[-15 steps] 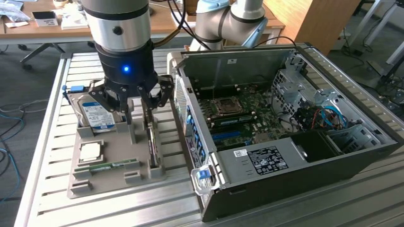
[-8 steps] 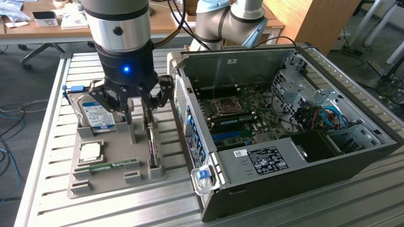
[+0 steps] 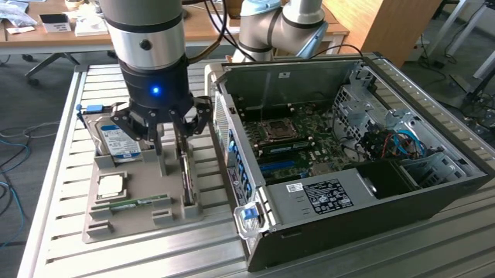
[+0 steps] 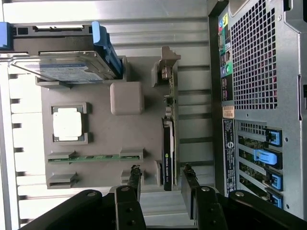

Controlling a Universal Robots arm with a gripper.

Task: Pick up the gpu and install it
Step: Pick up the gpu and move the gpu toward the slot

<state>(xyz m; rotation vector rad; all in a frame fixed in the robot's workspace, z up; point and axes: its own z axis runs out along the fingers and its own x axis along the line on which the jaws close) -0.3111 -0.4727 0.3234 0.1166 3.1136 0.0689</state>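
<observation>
Grey plastic is what catches my eye first: a moulded tray [image 3: 133, 225] on the slatted metal table [image 3: 54, 249], with a pocket cut for each part. At the tray's near end a slim green memory stick [image 3: 133, 203] lies in its groove, and just behind it a square processor chip [image 3: 110, 185] sits flat in its frame. Along the tray's edge closest to the computer, the gpu [image 3: 186, 176] stands on its long edge in a slot. I'd guess it is kept upright so both flat faces are free for a pinch from above.

Over that edge hangs the gripper [image 4: 162, 168], its jaws spread wide, one finger to each side of the card and neither touching it that I can see. Nothing is held; the card rests in its slot. The arm [image 3: 147, 40] comes straight down, which suits a card standing like this.

At the tray's far end a silver hard drive [image 3: 116, 139] leans in its cradle.

Right beside the tray, the computer case [image 3: 386, 226] lies on its side with the panel off, so the green board [image 3: 309, 133] faces up, probably for reach from above. Beyond the tray, wooden desks [image 3: 46, 35].
</observation>
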